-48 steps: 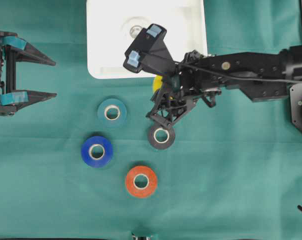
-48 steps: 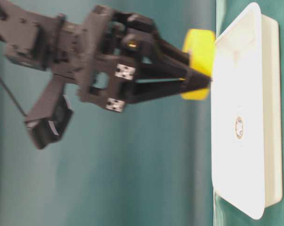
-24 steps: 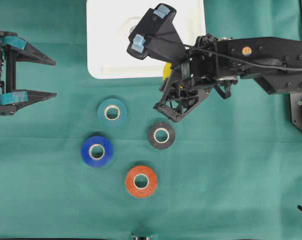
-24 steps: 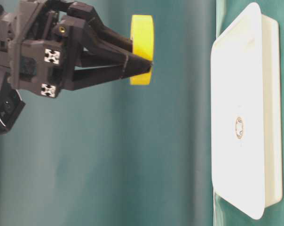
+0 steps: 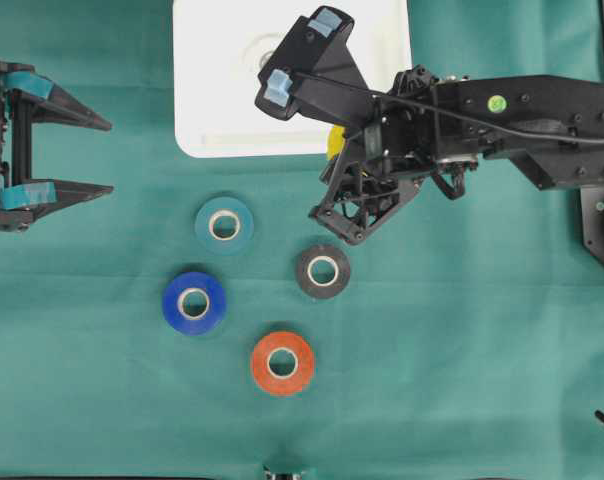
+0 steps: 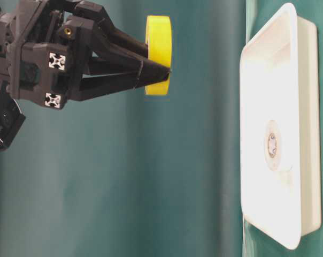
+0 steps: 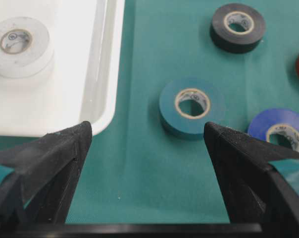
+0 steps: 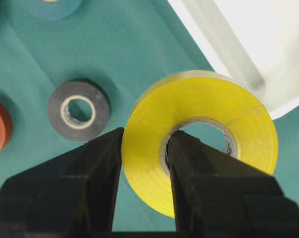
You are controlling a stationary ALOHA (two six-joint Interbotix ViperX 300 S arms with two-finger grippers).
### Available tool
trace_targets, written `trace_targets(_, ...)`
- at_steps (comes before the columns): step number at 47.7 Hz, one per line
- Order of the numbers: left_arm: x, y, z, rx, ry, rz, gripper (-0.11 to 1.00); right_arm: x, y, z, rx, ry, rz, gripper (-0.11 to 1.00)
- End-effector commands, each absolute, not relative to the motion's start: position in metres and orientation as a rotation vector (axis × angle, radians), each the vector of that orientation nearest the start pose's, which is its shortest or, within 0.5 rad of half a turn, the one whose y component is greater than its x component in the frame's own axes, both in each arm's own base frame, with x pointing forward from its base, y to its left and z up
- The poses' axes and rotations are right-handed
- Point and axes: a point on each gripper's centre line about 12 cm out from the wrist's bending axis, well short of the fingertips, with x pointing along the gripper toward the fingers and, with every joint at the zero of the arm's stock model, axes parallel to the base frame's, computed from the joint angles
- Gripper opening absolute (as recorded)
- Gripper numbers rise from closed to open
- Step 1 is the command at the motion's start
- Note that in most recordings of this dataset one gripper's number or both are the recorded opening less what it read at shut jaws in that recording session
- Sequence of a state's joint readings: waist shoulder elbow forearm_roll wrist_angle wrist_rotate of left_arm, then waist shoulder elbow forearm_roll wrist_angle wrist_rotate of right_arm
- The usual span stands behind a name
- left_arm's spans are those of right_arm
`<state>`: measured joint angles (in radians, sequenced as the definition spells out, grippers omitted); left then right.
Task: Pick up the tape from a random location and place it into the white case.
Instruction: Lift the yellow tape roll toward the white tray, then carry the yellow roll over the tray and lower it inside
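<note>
Right gripper [image 8: 142, 163] clamped on the yellow tape [image 8: 199, 139]: one finger through the roll's core, the other on its outer face, pinching the wall, roll held flat-on to the wrist cam. Table-level view shows the tape [image 6: 158, 55] lifted clear of the cloth, apart from the white case [image 6: 290, 32]. Overhead, the right arm reaches in from the right, and only a sliver of yellow [image 5: 335, 142] peeks out under it, over the case's [image 5: 207, 120] lower edge, right of centre, not inside it. Case sits at top centre on the green cloth [image 5: 462, 380] and already holds a white roll [image 7: 20, 47]. Left gripper [image 5: 100, 156] at the left edge, jaws spread wide, holding nothing, well away from the rolls. On the cloth below the case: teal roll [image 5: 224, 225], blue roll [image 5: 194, 303], black roll [image 5: 323, 271], red roll [image 5: 283, 363], all lying flat and apart from each other.
</note>
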<state>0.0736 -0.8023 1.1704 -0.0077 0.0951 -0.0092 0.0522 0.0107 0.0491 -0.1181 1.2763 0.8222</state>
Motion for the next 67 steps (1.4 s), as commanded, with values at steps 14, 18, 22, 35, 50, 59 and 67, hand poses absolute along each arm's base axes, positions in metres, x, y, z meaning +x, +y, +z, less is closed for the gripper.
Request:
trace_targets(14,0.214,0.016,0.225,-0.035,0.441,0.079,0.96,0.388,0.008,0.317,0.568,1.163,-0.541,0.28)
trace_targets(18,0.214,0.016,0.225,-0.035,0.441,0.079,0.96,0.388,0.008,0.317,0.568,1.165,-0.542,0.28)
trace_targets(22,0.214,0.016,0.225,-0.035,0.441,0.079,0.96,0.388,0.007,0.317,0.567,1.164,-0.542,0.28)
trace_targets(35,0.214,0.016,0.225,-0.035,0.441,0.079,0.96,0.387,0.001,0.316,0.521,1.148,-0.576,0.28)
trace_targets(50,0.214,0.016,0.225,-0.038,0.441,0.079,0.96,0.390,-0.028,0.317,0.476,1.110,-0.600,0.28)
trace_targets(59,0.214,0.016,0.225,-0.052,0.440,0.082,0.96,0.391,-0.056,0.318,0.462,1.087,-0.601,0.28)
trace_targets(67,0.214,0.016,0.225,-0.053,0.440,0.083,0.96,0.386,-0.083,0.318,0.455,1.090,-0.627,0.28)
